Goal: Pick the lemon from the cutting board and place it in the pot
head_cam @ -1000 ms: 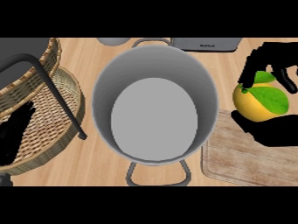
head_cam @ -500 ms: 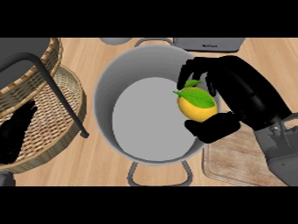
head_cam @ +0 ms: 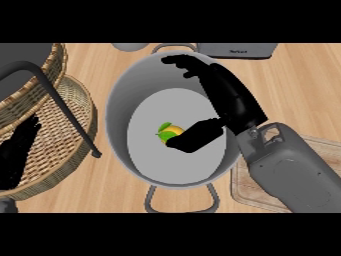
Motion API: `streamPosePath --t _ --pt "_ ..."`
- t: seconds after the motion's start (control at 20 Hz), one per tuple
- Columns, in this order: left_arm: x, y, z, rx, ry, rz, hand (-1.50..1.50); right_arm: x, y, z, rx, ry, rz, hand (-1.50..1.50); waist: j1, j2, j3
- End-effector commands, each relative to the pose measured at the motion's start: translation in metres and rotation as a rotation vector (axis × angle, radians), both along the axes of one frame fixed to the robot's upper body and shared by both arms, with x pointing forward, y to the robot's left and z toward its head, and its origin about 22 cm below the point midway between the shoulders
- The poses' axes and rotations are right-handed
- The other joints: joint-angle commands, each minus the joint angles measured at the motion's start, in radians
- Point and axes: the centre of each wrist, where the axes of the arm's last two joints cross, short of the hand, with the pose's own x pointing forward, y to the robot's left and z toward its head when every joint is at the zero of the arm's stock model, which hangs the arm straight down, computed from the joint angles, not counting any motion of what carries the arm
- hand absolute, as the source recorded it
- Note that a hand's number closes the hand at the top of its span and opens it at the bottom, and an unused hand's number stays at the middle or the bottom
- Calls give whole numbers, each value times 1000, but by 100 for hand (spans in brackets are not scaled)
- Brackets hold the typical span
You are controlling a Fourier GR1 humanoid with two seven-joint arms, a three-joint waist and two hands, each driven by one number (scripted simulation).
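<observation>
1. At the near left, the left hand [head_cam: 7, 160] is seen resting over a wicker basket [head_cam: 77, 105] with its fingers straight and apart, and nothing is held in it. It is judged to be parked there so that the pot is left free.
2. A dark curved handle [head_cam: 55, 95] is laid across the basket. It is kept left of the pot's rim and does not block the pot's mouth.
3. The grey pot [head_cam: 117, 105] is set in the middle of the tabletop [head_cam: 313, 90] with its mouth open upward, so that things can be let in from above.
4. The lemon [head_cam: 171, 131] is found inside the pot, low over its pale floor and off the board. Whether it rests on the floor cannot be told.
5. The right hand [head_cam: 228, 100] is held over the pot's right half, its fingers stretched toward the far rim and not curled round the lemon. The thumb is shown just beside the fruit, and contact cannot be told. This pose is judged to be a release.
6. The cutting board [head_cam: 328, 150] is partly hidden under the right forearm at the near right.
7. A grey appliance [head_cam: 236, 50] is placed at the far edge, well apart from the lemon.
</observation>
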Motion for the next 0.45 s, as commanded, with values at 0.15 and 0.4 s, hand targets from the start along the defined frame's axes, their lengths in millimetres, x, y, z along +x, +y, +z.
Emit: streamPosePath --t 0.15,0.4 --pt "3 4 5 113 175 136 0 10 -10 -5 333 -30 -136 -150 -31 -1 21" --pt "8 -1 17 119 168 145 0 32 -60 -2 426 -78 -233 -150 -38 0 23"
